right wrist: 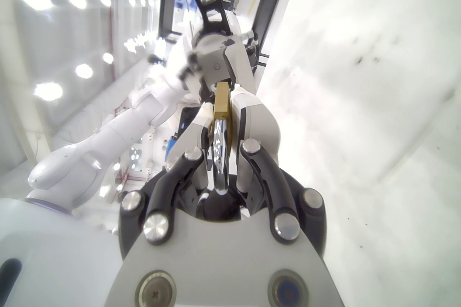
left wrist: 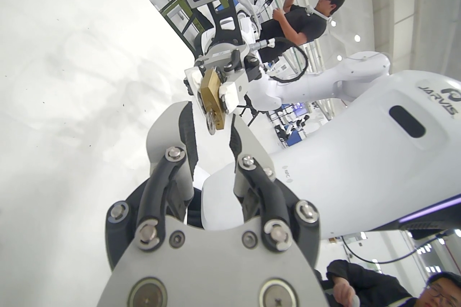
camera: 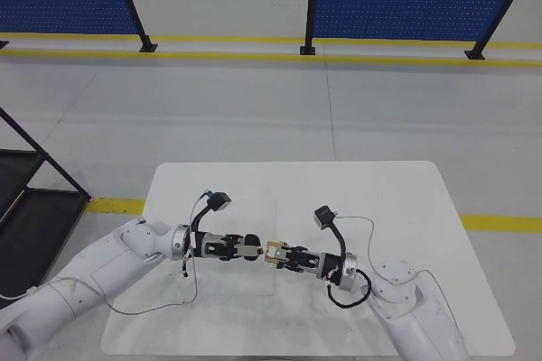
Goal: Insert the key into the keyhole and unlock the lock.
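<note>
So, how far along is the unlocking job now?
Done: the key looks seated in the padlock, which the right end effector clamps. In hand: the left end effector stands open with its fingers either side of the key head. Left: grip the key, turn it; I cannot tell whether the shackle is released.

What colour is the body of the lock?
Brass gold; the lock shows best in the left wrist view.

**White shells, black hardware**

The left arm (camera: 117, 260) and right arm (camera: 417, 311) wear glossy white shells. The left gripper (left wrist: 210, 117) and right gripper (right wrist: 226, 107) show grey plates (left wrist: 216, 261), black links (left wrist: 155, 186), silver screws (left wrist: 174, 153), ribbed black pads (left wrist: 188, 132). Thin black cables (camera: 354, 300) loop at the wrists.
</note>
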